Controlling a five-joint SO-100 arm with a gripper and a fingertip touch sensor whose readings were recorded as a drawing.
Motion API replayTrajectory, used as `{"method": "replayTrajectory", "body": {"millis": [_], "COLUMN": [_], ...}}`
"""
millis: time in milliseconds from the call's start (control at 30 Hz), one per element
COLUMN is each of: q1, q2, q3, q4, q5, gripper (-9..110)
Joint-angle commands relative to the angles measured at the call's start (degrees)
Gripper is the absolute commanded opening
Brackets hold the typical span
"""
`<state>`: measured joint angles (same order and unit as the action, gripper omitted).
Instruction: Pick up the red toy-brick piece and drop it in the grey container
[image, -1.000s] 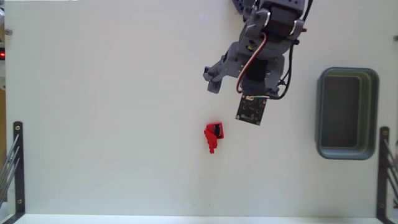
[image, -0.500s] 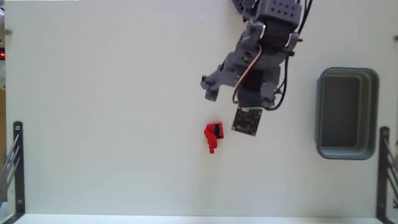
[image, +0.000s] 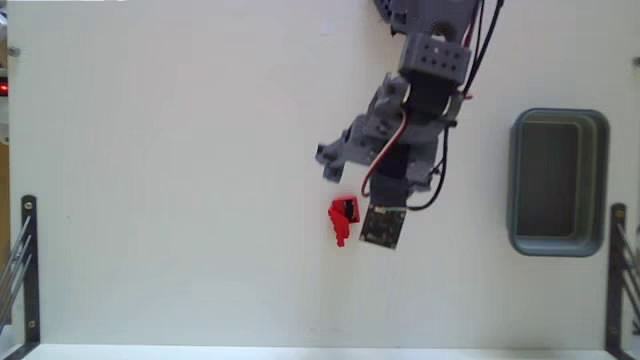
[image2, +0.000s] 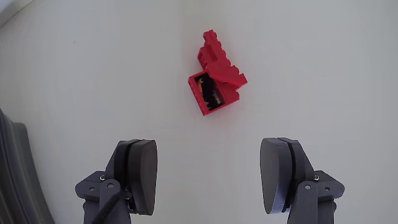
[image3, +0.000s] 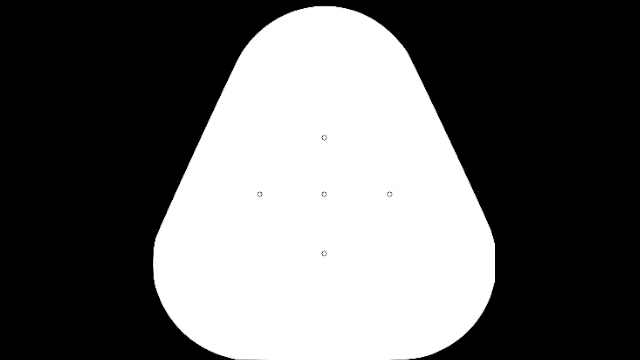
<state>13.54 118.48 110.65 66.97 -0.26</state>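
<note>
Since a second ago the arm has swung down and leftward in the fixed view, bringing its wrist board just beside the brick (image: 342, 220), which has not shifted on the counter (image: 180, 200). Wrist view, left to right: left finger (image2: 140, 174), brick ahead and untouched, right finger (image2: 277, 174); the fingers stand wide apart and empty. Gripper (image2: 208, 175) roughly lined up on the brick, so descent and closing likely come next. Tray (image: 558, 182) sits well apart at far right, apparently empty.

Glossy red plastic brick (image2: 217, 78); matt grey tray (image: 558, 182); smooth white table (image: 180, 200)
</note>
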Motion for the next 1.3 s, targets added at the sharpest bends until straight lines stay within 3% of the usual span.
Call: {"method": "replayTrajectory", "body": {"millis": [0, 1267], "q1": [1.18, 1.18], "q2": [-1.35, -31.97], "q3": [-3.97, -28.22], "q4": [-2.14, -8.5], "q5": [0.26, 0.26], "gripper": [110, 110]}}
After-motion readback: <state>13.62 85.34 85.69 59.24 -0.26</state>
